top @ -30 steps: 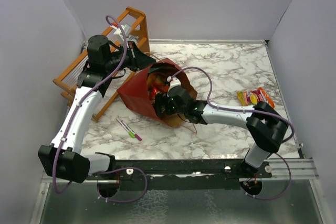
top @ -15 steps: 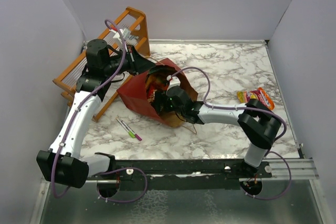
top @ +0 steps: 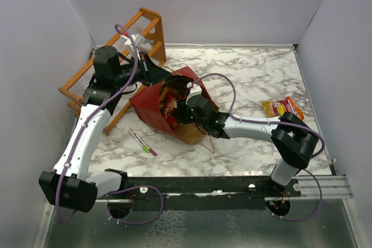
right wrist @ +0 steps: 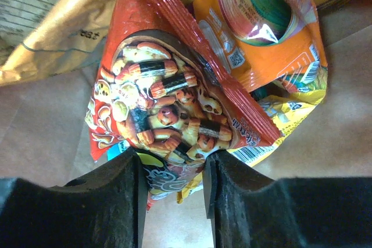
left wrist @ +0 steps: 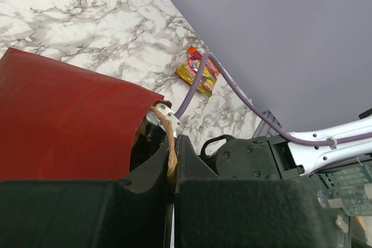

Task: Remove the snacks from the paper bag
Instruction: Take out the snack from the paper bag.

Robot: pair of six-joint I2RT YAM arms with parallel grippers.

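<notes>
The dark red paper bag [top: 149, 104] lies on its side, mouth toward the right arm. My left gripper [left wrist: 172, 143] is shut on the bag's twisted tan handle [left wrist: 169, 129] at the upper rim, beside the red bag wall [left wrist: 64, 120]. My right gripper [right wrist: 172, 158] is inside the bag, its jaws closed against both sides of a red snack packet [right wrist: 168, 97] printed with rice crackers. Behind that lie an orange packet [right wrist: 261, 33] and a yellow packet [right wrist: 288, 117]. From the top view the right gripper [top: 177, 111] is in the bag's mouth. One more snack [top: 282, 107] lies on the table at the right.
An orange wooden rack [top: 125, 45] stands at the back left, just behind the left arm. Green and pink markers [top: 142, 142] lie on the marble in front of the bag. The bag's brown inside [right wrist: 46, 132] encloses the right fingers. Grey walls border the table.
My right gripper's jaws have come together from wide open onto the red packet inside the bag. The left gripper has kept its hold on the handle, and the bag's mouth has shifted slightly.
</notes>
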